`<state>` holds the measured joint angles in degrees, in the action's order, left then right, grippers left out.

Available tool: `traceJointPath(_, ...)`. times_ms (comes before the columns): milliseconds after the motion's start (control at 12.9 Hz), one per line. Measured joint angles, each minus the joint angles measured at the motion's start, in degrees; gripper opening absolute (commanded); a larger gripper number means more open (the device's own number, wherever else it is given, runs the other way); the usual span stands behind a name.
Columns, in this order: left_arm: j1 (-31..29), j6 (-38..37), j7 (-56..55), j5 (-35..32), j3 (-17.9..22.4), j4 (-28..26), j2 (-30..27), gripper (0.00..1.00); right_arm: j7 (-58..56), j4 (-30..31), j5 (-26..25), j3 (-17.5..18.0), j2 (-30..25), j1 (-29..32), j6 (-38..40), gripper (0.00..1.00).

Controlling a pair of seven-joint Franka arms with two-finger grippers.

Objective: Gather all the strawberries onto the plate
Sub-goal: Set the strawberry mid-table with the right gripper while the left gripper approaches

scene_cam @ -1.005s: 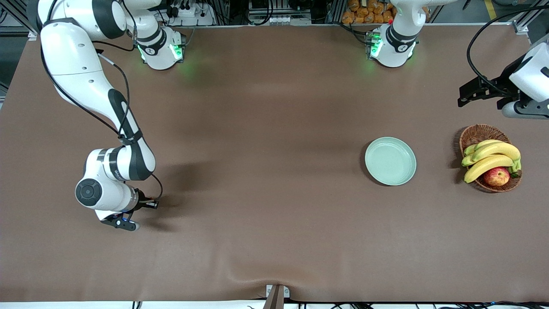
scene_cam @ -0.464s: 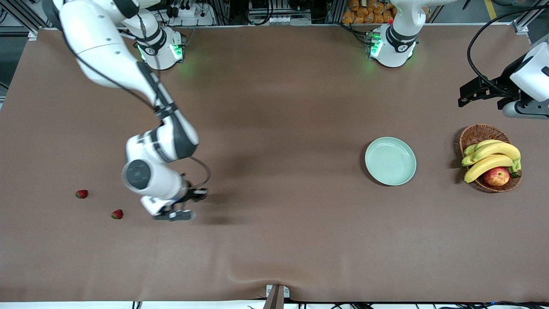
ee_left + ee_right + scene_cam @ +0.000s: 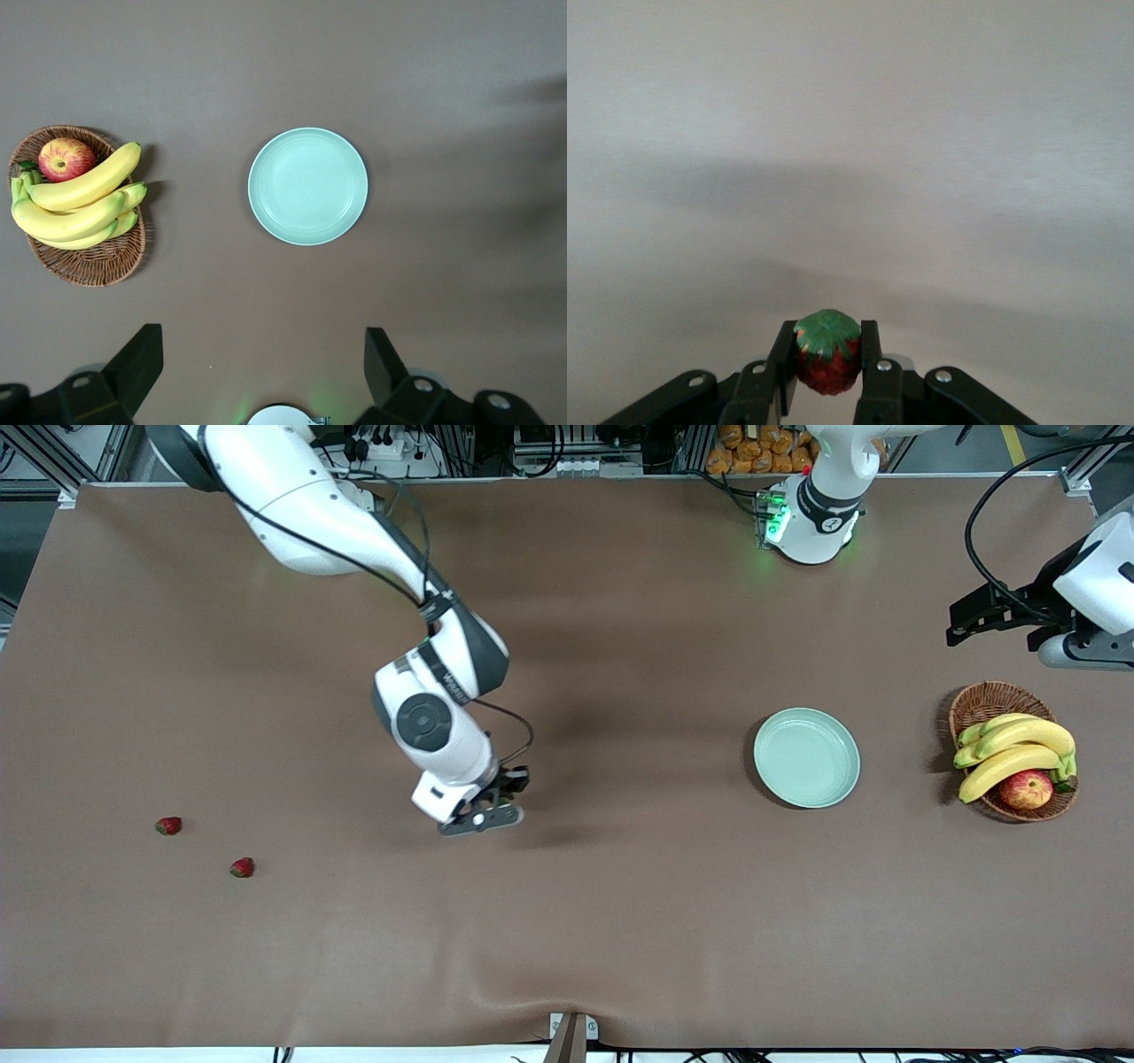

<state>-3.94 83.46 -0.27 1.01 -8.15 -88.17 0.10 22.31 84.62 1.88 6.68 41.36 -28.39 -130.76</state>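
My right gripper (image 3: 483,817) is over the middle of the table, shut on a red strawberry (image 3: 827,357) with a green cap; it shows in the right wrist view (image 3: 826,363). Two more strawberries lie on the brown cloth toward the right arm's end, one (image 3: 168,825) and another (image 3: 242,867) a little nearer the camera. The mint-green plate (image 3: 806,757) is toward the left arm's end, and it also shows in the left wrist view (image 3: 307,186). My left gripper (image 3: 263,363) is open and empty, high above the table by the basket, where the left arm waits (image 3: 1001,615).
A wicker basket (image 3: 985,701) with bananas (image 3: 1014,748) and a red-yellow apple (image 3: 1026,788) stands beside the plate at the left arm's end. It also shows in the left wrist view (image 3: 89,264). The brown cloth (image 3: 620,903) has a wrinkle at its front edge.
My right arm has carried the strawberry from the right arm's end of the table toward the middle, closer to the plate. This uncovered two strawberries on the cloth. The left arm has not moved.
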Motion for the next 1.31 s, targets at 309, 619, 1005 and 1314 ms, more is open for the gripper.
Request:
traceJointPath(309, 0.0, 0.0, 0.0, 0.0, 0.0, 0.0, 0.0, 1.0, 3.6, 0.0, 0.0, 0.0, 0.5, -3.7, -1.6, 0.16)
traceJointPath(619, 0.1, 0.0, 0.0, 0.0, -0.1, -0.2, 0.0, 1.0, 7.2, 0.0, 0.0, 0.0, 1.3, -6.4, -4.0, 0.16)
traceJointPath(1005, 1.4, 2.4, -0.2, 0.0, -1.2, -1.3, 3.0, 1.0, 10.5, 0.1, 0.0, 0.0, 3.5, -9.2, -7.2, 0.17)
traceJointPath(1314, 3.0, 4.9, -6.5, 0.0, -4.2, -1.4, 7.1, 1.0, 10.7, 0.2, -0.1, -0.3, 6.6, -9.5, -13.0, 0.99)
